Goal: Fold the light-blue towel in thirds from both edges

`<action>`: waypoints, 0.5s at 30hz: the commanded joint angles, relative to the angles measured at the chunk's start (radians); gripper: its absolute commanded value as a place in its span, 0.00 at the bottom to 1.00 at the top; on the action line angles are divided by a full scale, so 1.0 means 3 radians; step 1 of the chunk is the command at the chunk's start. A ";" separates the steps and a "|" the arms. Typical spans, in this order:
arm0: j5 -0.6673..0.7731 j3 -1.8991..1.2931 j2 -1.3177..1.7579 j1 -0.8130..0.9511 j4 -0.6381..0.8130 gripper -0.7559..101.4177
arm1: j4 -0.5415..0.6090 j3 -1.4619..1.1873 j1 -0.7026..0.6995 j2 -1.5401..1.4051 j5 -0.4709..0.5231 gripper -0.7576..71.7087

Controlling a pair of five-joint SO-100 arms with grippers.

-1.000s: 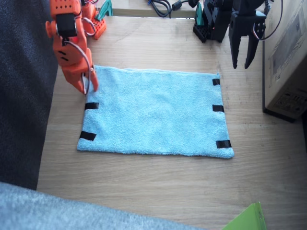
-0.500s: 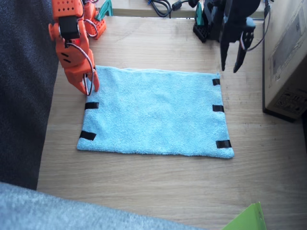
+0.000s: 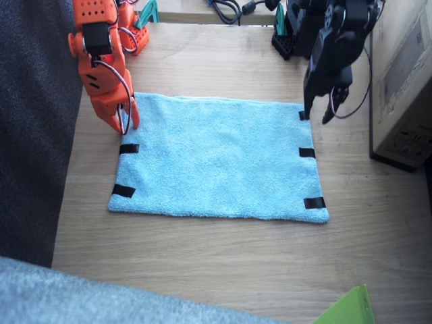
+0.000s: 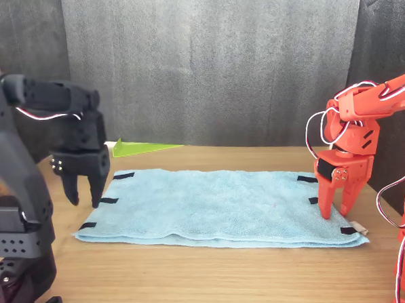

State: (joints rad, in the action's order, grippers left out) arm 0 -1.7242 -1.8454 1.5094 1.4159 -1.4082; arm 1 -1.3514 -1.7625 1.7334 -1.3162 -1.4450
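The light-blue towel [image 3: 216,158] [image 4: 219,205] lies flat and unfolded on the wooden table. Black tape strips mark its short sides [image 3: 307,152] [image 3: 128,148]. A small white tag [image 4: 359,228] shows at one corner. My orange right gripper [image 3: 126,123] [image 4: 336,211] is open, its fingertips down at the towel's far corner, where they hide the third strip. My black left gripper [image 3: 317,117] [image 4: 83,197] is open and hangs just above the opposite far corner, one finger over the tape strip [image 3: 304,115] and the other off the towel's edge.
A cardboard box [image 3: 405,81] stands close beside the left arm. Dark fabric [image 3: 34,135] borders the table by the right arm, and grey-blue cloth [image 3: 81,297] lies along the near edge. A green sheet [image 3: 347,309] pokes in at the near corner. Cables [image 3: 226,8] lie at the back.
The left gripper has come down and moved towards the towel's far corner, from well above the table to just over the tape strip. The right arm has hardly moved.
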 commanded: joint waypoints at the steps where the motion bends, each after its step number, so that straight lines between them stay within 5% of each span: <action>1: -0.0056 0.0205 -0.0148 -0.0026 -0.0061 0.24 | 0.0015 -0.0015 0.0061 0.0026 -0.0015 0.27; 15: -0.0123 0.0757 -0.0890 -0.0092 -0.0189 0.23 | 0.0020 -0.0015 0.0066 0.0056 0.0005 0.26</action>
State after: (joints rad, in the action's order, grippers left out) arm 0 -1.7457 -1.6521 1.2410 1.3837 -1.4450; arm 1 -1.3514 -1.7610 1.7334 -1.3054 -1.4358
